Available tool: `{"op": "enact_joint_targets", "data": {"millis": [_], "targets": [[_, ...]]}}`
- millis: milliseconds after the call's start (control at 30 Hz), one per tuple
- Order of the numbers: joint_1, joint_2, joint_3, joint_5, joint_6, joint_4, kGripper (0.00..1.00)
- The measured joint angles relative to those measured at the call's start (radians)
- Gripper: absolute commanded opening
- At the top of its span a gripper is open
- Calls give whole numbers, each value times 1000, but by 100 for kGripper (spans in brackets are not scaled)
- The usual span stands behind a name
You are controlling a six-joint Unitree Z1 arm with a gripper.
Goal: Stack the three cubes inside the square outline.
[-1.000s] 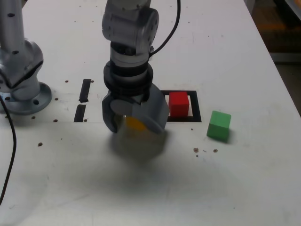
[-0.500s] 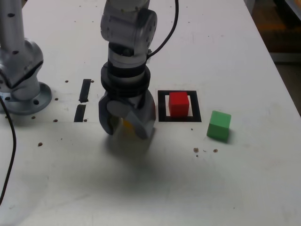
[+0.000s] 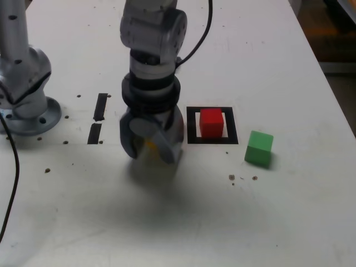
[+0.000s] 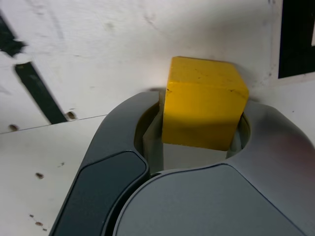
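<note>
The grey pincer [image 3: 150,146] has closed its 2 jaws on the small solid yellow cube [image 4: 203,108], down at the white tabletop [image 3: 267,67], just beside the black tape square outline [image 3: 191,125] on the exterior view's left. The grip takes the cube near 1 end, so it may pivot or slip when lifted. The red cube [image 3: 211,123] sits inside the outline; a crooked placement could knock it. The green cube [image 3: 259,148] waits well apart.
</note>
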Motion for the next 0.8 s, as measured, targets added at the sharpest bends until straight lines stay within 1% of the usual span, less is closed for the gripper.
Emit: {"op": "enact_joint_targets", "data": {"millis": [133,267,400,567,700,800], "targets": [[2,-52,-55,45,-80,131,26],[14,-78,-109,65,-128,232,26],[35,-90,-179,67,-133,277,26],[60,-87,-241,66,-135,304,26],[96,-57,-311,55,-136,337,26],[117,-25,-380,50,-126,377,26]]}}
